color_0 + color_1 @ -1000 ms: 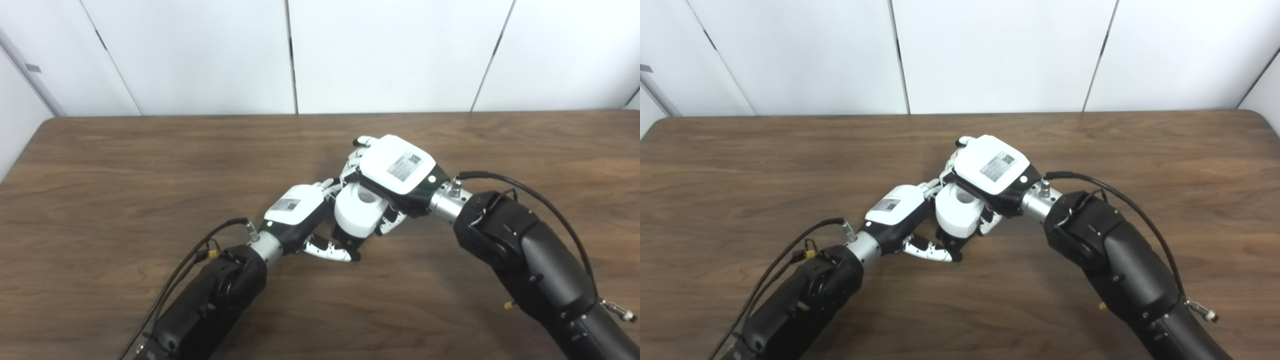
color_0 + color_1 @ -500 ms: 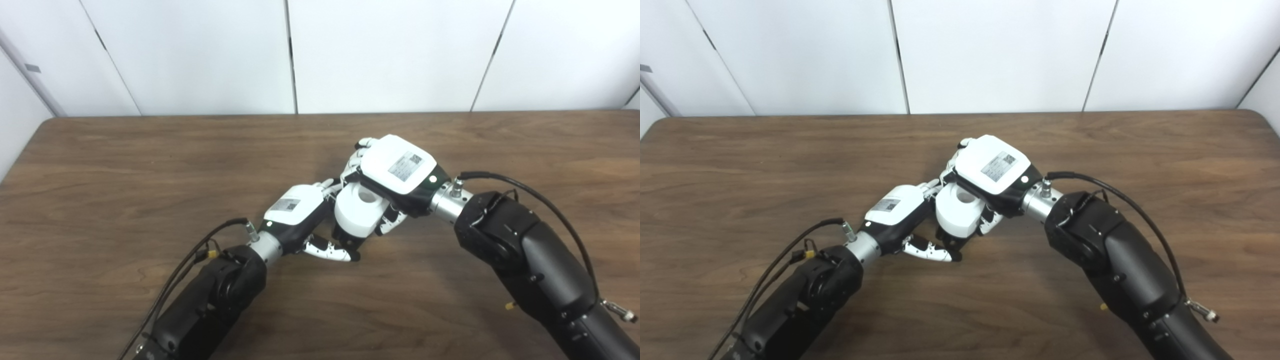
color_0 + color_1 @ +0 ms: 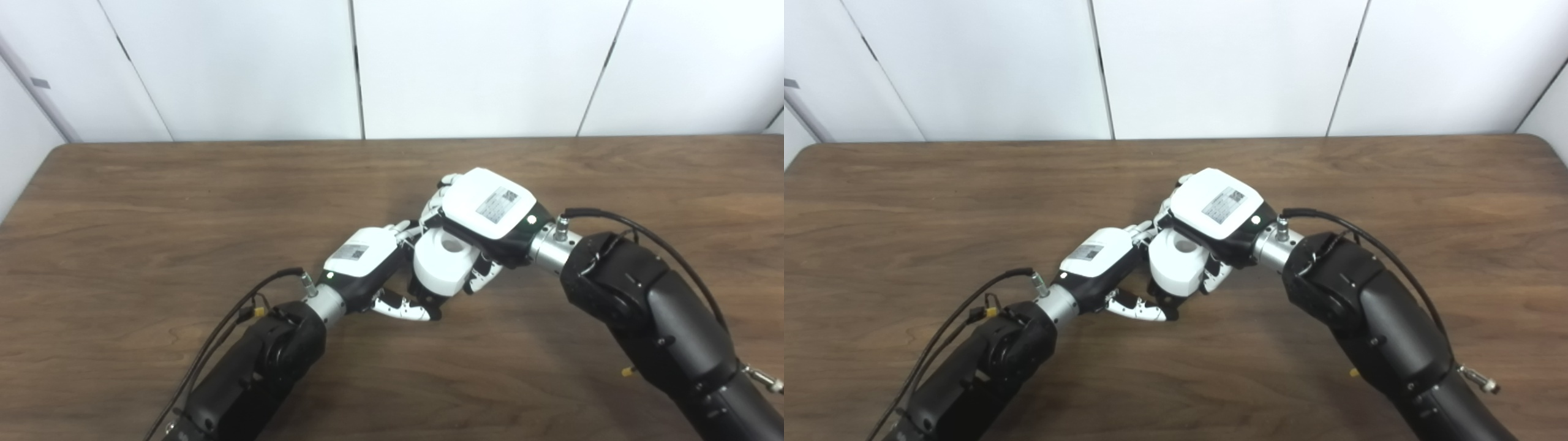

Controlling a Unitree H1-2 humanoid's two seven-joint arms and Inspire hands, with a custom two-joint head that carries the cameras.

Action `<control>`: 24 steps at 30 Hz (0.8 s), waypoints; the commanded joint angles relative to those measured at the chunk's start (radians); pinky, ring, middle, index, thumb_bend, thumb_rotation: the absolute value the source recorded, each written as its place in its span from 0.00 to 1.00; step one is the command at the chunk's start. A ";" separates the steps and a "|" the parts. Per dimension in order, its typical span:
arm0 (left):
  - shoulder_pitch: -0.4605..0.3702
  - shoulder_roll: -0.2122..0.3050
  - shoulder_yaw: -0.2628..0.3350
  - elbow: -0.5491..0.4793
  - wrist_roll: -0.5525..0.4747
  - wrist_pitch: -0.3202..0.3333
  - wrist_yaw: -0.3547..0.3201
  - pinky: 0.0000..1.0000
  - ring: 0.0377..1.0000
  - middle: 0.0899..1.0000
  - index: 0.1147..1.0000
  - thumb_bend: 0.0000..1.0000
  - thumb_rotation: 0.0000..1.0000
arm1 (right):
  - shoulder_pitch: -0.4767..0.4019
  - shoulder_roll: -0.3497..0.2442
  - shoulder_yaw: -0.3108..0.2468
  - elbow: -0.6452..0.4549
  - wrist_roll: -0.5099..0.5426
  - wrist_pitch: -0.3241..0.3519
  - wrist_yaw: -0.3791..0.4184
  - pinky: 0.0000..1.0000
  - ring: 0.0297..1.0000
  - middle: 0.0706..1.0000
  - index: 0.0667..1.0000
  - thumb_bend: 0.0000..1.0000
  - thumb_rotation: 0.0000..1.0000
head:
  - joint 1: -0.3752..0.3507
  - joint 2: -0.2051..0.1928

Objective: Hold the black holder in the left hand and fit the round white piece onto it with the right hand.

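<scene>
While the left hand (image 3: 362, 260) is gripping the black holder (image 3: 429, 295) near the middle of the tabletop (image 3: 153, 202), it should be keeping it steady and upright. The right hand (image 3: 484, 211) is clasping the white piece (image 3: 442, 267) from above and should be pressing straight down, not tilting. The piece is looking like a thick, smooth ring with a central hole, sitting over the mostly hidden holder.

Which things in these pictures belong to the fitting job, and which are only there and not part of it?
Part of the job:
- black holder, gripped by the left hand
- round white piece, sitting over the holder, under the right hand

Not part of the job:
- wooden table
- white wall panels
No loose items are visible on the table.
</scene>
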 commanded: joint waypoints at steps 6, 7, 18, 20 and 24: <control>0.029 0.005 -0.032 0.024 0.017 0.004 -0.064 0.94 0.99 0.93 0.42 0.52 0.07 | -0.008 0.000 -0.006 -0.020 -0.016 0.006 0.010 0.76 0.79 0.82 1.00 1.00 0.30 | 0.001 0.000; 0.030 0.005 -0.031 0.025 0.017 0.003 -0.061 0.94 0.98 0.93 0.42 0.52 0.07 | -0.007 0.001 -0.007 -0.020 -0.018 0.007 0.006 0.76 0.79 0.82 1.00 1.00 0.30 | 0.001 0.000; 0.033 -0.001 -0.029 0.040 0.027 -0.007 -0.038 0.93 0.98 0.92 0.42 0.52 0.07 | -0.007 0.013 -0.026 -0.012 -0.015 0.003 -0.029 0.77 0.77 0.79 1.00 1.00 0.27 | 0.001 0.000; 0.032 -0.001 -0.030 0.039 0.029 -0.005 -0.039 0.94 0.98 0.92 0.42 0.52 0.07 | -0.005 0.016 -0.031 -0.011 -0.012 0.001 -0.040 0.76 0.76 0.78 1.00 0.99 0.27 | 0.001 0.000; 0.030 -0.003 -0.032 0.044 0.034 -0.002 -0.040 0.95 0.98 0.92 0.42 0.52 0.07 | -0.003 0.026 -0.047 -0.011 -0.001 0.000 -0.074 0.74 0.74 0.77 1.00 0.99 0.26 | 0.004 -0.001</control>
